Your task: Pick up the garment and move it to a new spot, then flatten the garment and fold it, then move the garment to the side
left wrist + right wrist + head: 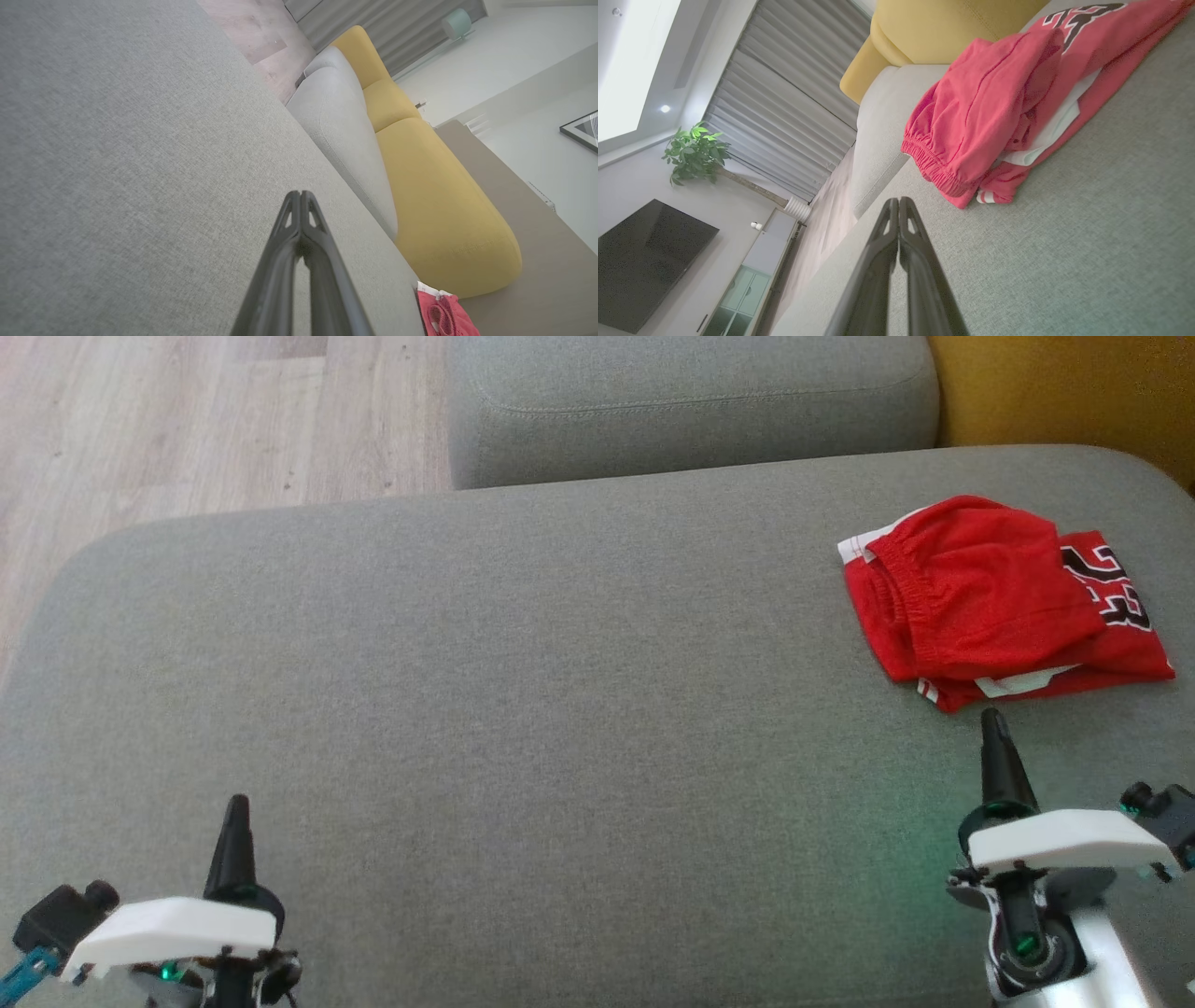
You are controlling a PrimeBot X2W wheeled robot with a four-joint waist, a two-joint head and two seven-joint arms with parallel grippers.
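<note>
left fingers (233, 849) pressed together, empty, right fingers (999, 756) closed too, empty, tips near red garment (980, 597)

Garment (994, 602) on cushion (523, 709) — far right

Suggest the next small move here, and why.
Probably open the right gripper and ease it forward to the red garment: it is shut and empty, just short of the near edge, while the left gripper sits far off.

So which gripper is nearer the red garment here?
Right. The right gripper sits just short of the red garment, not touching; the left gripper is far off across the grey cushion.
</note>
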